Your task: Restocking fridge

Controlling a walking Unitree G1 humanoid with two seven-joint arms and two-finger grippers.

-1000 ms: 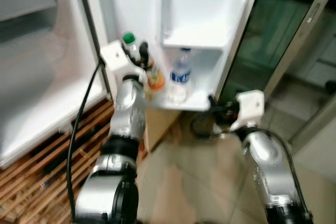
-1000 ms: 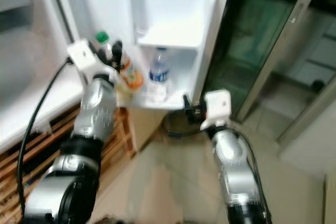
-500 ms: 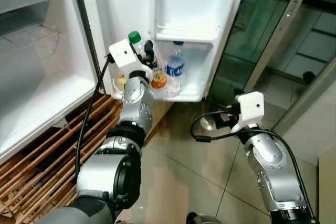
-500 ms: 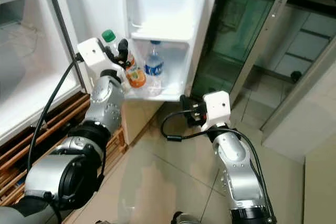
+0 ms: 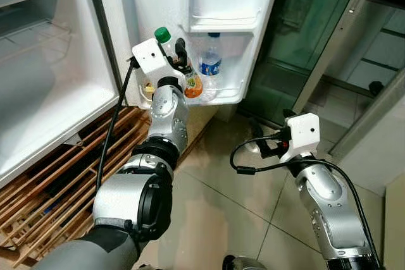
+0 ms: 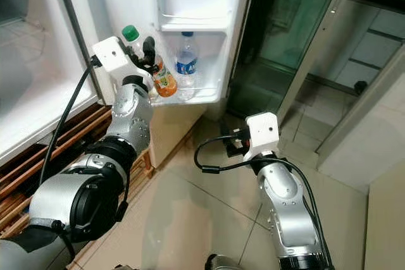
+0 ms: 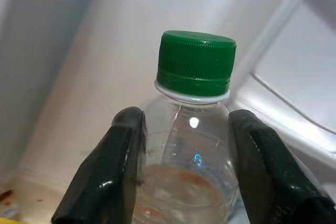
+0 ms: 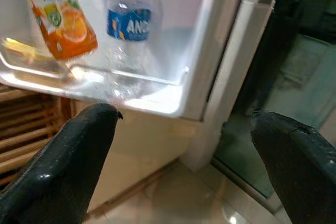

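Observation:
A clear bottle with a green cap point(image 5: 162, 34) and an orange label point(image 8: 62, 18) is tilted in the bottom shelf point(image 5: 228, 96) of the open fridge door. My left gripper point(image 7: 186, 124) is shut on its neck, one black finger point(image 7: 113, 166) on each side. Just beside it in the same shelf stands a water bottle point(image 5: 210, 67) with a blue label. My right gripper point(image 8: 184, 145) is open and holds nothing, low and out from the shelf's outer corner, over the floor.
The fridge's white inside point(image 5: 44, 93) opens on the left, above a slatted wooden pallet point(image 5: 57, 181). A dark glass door with a metal frame point(image 5: 329, 49) stands on the right. Tiled floor point(image 5: 215, 207) lies below, and a black cable point(image 5: 243, 169) loops by my right wrist.
The camera has shifted and the blur has cleared. My left gripper still holds the green-capped bottle at the door shelf. My right gripper now sits a little further from the shelf.

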